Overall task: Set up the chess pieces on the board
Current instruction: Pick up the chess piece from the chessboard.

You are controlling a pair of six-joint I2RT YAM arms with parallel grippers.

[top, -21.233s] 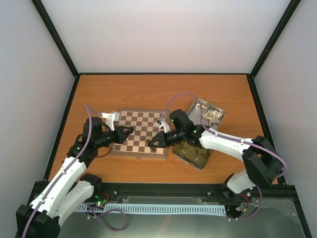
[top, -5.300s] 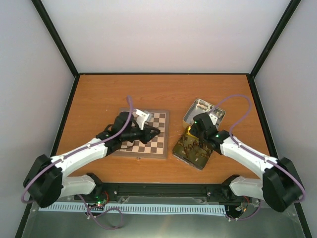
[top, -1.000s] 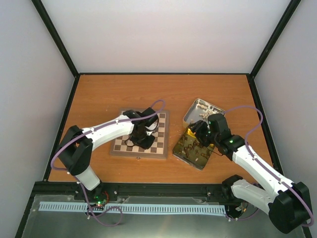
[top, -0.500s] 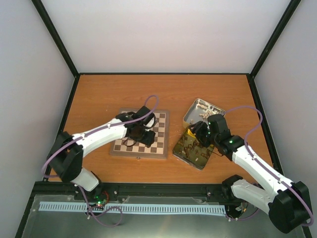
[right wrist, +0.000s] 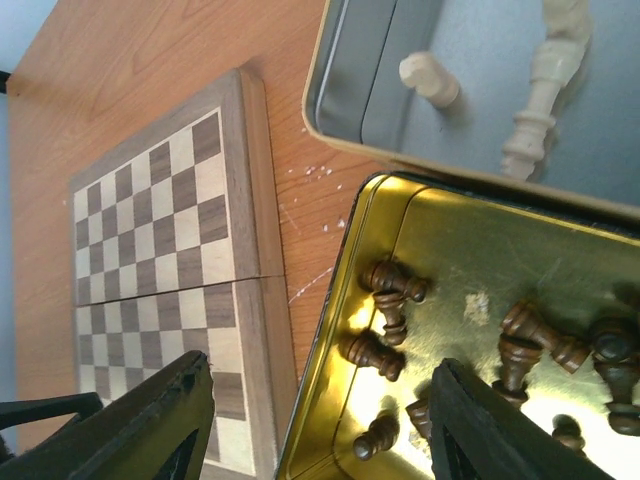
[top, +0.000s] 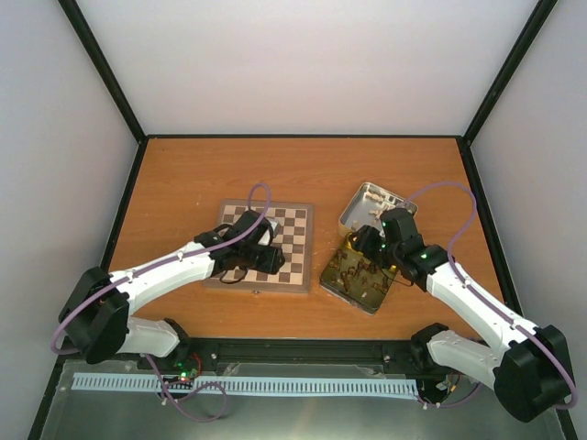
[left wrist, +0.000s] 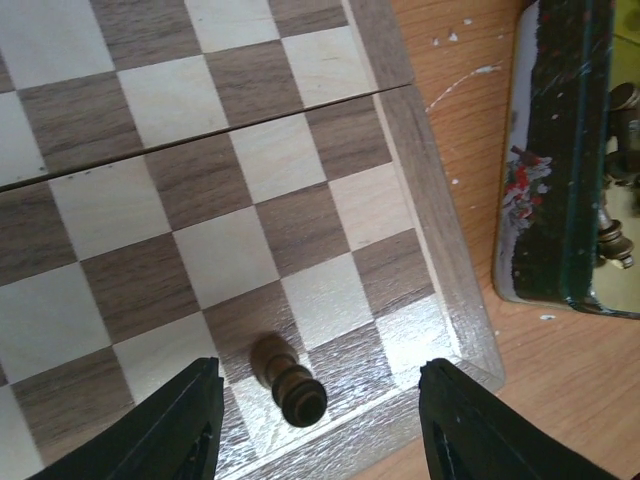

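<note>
Table (top: 183,174) of orange wood between pale walls (top: 303,64) carries the board (top: 295,229) centre-left, one dark piece (left wrist: 288,385) upright near its corner inside the wide-spread left tool (left wrist: 318,428); right tool (right wrist: 320,420) gapes over the tin (right wrist: 470,260).

1. Board (right wrist: 170,260) lies flat on the table (right wrist: 150,80), at left, apart from both tins.
2. Gold-lined tin (right wrist: 470,250) holds jumbled dark pieces (right wrist: 372,352).
3. Grey tin (right wrist: 340,90) holds cream pieces (right wrist: 545,80).
4. Right claw (right wrist: 322,370): fingers spread wide, gripping nothing.
</note>
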